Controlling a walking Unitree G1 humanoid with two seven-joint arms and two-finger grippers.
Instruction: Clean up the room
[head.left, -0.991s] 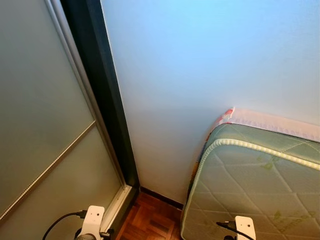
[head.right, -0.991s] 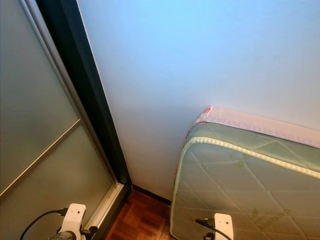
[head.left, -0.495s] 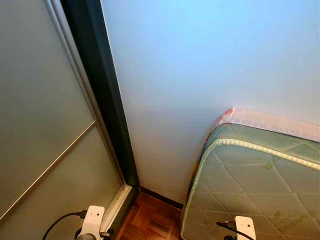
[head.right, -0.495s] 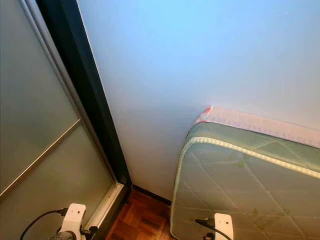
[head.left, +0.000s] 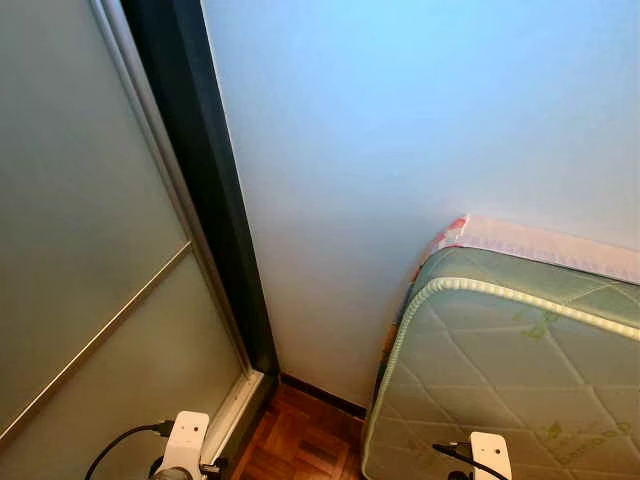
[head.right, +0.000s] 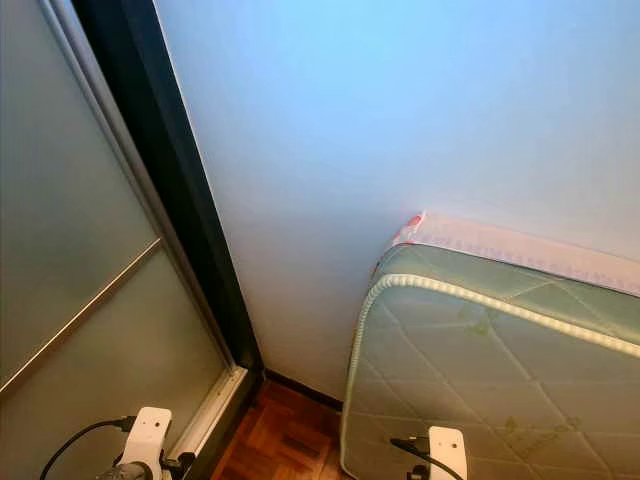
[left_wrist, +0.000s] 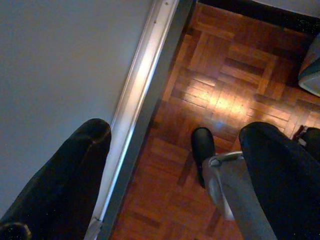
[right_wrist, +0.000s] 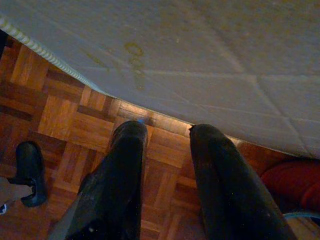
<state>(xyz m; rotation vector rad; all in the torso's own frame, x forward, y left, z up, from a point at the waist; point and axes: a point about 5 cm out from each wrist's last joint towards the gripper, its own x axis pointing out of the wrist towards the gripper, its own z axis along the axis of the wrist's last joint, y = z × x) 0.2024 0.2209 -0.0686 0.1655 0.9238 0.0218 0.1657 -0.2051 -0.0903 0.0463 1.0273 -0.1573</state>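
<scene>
Mattress (right_wrist: 200, 60) just beyond right fingers (right_wrist: 120, 170) — floor (right_wrist: 60, 115) beneath — fingers slightly parted.

Quilted green mattress (head.left: 500, 360) against pale wall (head.left: 400, 130), beside frosted sliding door (head.left: 80, 250).

Head views: sharp, no motion blur. The pale wall (head.left: 420, 130) is evenly lit with a cool bluish cast, brightest toward its upper part and greying down toward the skirting. The frosted sliding door (head.left: 70, 230) is rendered a flat, dull grey-green; its dark frame (head.left: 205, 200) is nearly black, with no detail held. The quilted mattress (head.left: 510, 370) is softly lit, its stitching legible.

Left wrist view: dim overall. A warm glare patch is seen on the parquet floor (left_wrist: 230, 97) (light source not identified), and a bright streak along the door track (left_wrist: 142, 95). The near black fingers (left_wrist: 65, 185) are out of focus.

Right wrist view: darker, grainy; corners fall into shadow.
</scene>
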